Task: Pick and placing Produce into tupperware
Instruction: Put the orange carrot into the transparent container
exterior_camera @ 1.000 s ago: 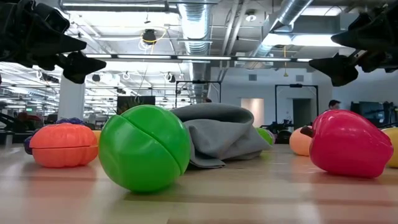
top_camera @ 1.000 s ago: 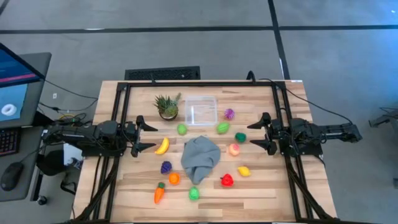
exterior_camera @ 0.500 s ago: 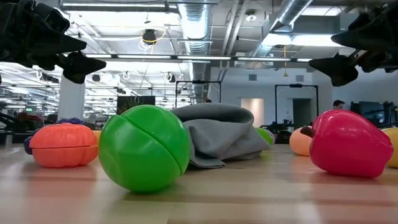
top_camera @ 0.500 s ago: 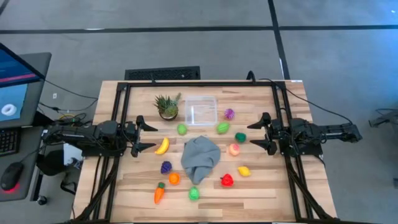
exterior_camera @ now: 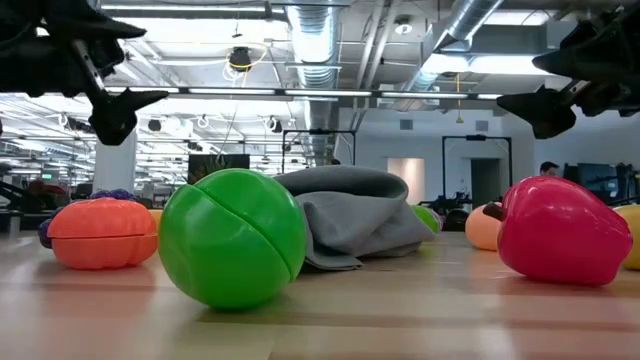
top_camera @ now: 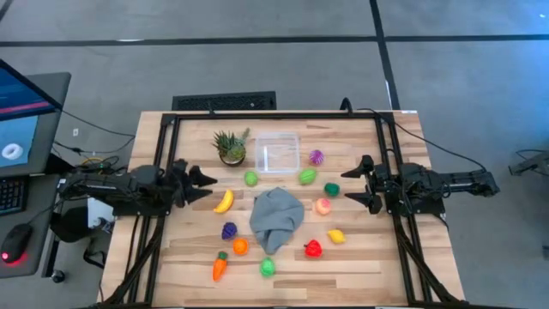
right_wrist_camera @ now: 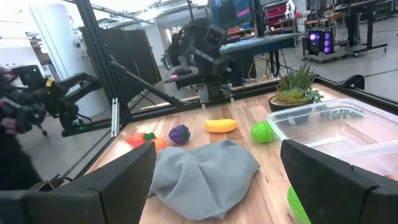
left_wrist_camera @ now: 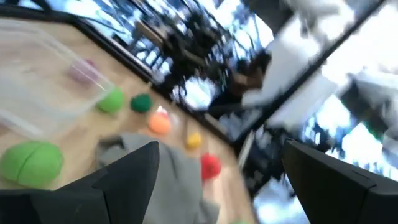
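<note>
Produce scattered, tupperware waiting

The tupperware sits between my 2 grippers, produce around a grey cloth; banana just beyond my left gripper, fingers spread, right gripper likewise, holding nothing.

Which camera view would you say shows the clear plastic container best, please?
The high view shows the clear plastic container whole, empty, beside the potted plant. The right wrist view shows only part of it, the left wrist view a blurred corner, and the low view does not show it.
</note>
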Robot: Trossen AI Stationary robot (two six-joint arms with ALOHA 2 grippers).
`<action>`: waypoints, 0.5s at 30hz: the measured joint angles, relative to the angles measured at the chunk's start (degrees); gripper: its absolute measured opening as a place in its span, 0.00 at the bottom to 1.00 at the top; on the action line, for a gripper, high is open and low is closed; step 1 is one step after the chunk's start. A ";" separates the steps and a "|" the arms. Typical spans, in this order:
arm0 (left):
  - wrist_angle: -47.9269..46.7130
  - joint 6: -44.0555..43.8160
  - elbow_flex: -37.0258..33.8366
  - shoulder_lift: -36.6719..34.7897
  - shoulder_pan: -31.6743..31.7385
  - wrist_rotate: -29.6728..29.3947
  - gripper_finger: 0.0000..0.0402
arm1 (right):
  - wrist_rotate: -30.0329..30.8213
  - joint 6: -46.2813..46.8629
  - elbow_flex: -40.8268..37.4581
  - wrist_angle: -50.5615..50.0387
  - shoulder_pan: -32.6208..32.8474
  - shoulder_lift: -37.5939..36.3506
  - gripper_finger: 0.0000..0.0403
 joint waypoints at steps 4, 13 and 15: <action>2.05 -10.55 0.00 -0.02 0.02 -10.94 0.81 | 0.00 0.01 -0.01 -0.01 0.00 -0.02 0.92; 2.68 -16.53 0.00 0.00 0.02 -16.97 0.81 | -0.04 3.48 -0.04 0.78 0.03 0.00 0.92; 1.79 -15.58 0.00 0.02 0.02 -17.77 0.81 | -0.11 15.26 -0.04 3.18 0.25 -0.02 0.92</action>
